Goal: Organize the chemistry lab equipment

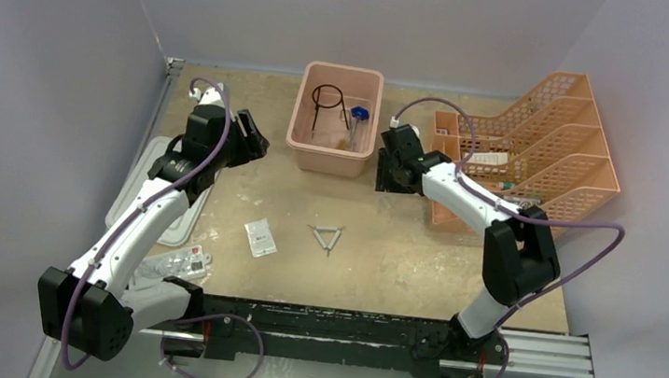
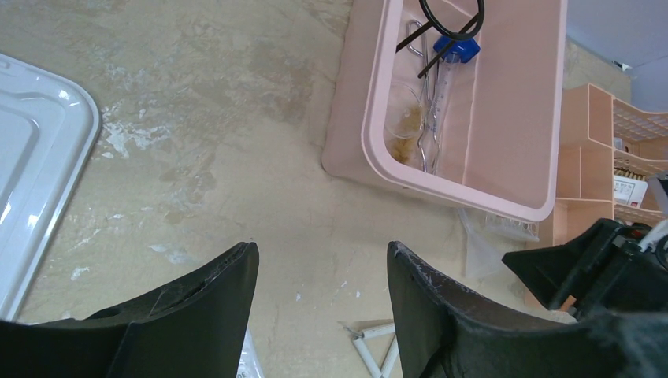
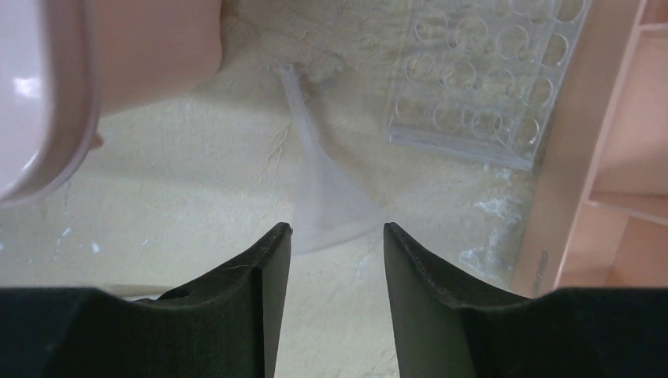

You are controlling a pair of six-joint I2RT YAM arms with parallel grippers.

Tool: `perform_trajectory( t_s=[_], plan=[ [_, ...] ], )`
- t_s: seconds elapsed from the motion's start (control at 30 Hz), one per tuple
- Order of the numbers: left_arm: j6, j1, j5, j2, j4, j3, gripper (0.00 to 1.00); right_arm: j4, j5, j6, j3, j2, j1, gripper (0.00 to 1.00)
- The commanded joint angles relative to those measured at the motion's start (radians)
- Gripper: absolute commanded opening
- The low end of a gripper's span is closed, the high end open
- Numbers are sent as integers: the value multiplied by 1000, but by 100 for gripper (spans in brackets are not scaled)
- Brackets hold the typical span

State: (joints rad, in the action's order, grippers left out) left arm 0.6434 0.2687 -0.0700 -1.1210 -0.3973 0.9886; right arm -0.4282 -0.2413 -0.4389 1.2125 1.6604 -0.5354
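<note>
A clear funnel (image 3: 324,197) lies on the table, its wide mouth just ahead of my right gripper (image 3: 337,230), which is open with nothing between its fingers. From above, that gripper (image 1: 393,172) hovers low between the pink tub (image 1: 297,138) and the orange racks. Inside the tub (image 2: 504,206) lie a black wire ring (image 2: 450,16), a blue-capped tube (image 2: 445,75), metal tongs (image 2: 426,118) and a small glass (image 2: 403,118). My left gripper (image 2: 323,252) is open and empty, left of the tub. A wire triangle (image 1: 327,237) and a white packet (image 1: 260,237) lie mid-table.
A clear test-tube rack (image 3: 488,71) lies beside the orange mesh racks (image 1: 542,145) at the right. A white lid (image 1: 154,191) rests at the table's left edge, with a clear bagged packet (image 1: 180,263) near the left arm's base.
</note>
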Motion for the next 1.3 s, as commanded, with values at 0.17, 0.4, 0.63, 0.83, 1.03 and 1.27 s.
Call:
perform_trajectory(
  t_s=[0.17,0.4,0.63,0.83,1.03,1.27],
  plan=[
    [3,-6,13,12,43,14,60,160,3,63,-9,76,6,48],
    [-1,-6,12,1,44,19,60,146,29,64,-69,75,9,44],
    [6,-6,11,-10,49,16,60,84,63,26,-136,14,8,42],
    [7,-6,13,-17,52,10,60,71,86,-11,-150,26,9,43],
    [8,-6,24,-17,49,14,60,94,68,46,-83,105,13,47],
    [8,-6,22,-15,48,17,60,124,87,56,-54,128,34,49]
  ],
)
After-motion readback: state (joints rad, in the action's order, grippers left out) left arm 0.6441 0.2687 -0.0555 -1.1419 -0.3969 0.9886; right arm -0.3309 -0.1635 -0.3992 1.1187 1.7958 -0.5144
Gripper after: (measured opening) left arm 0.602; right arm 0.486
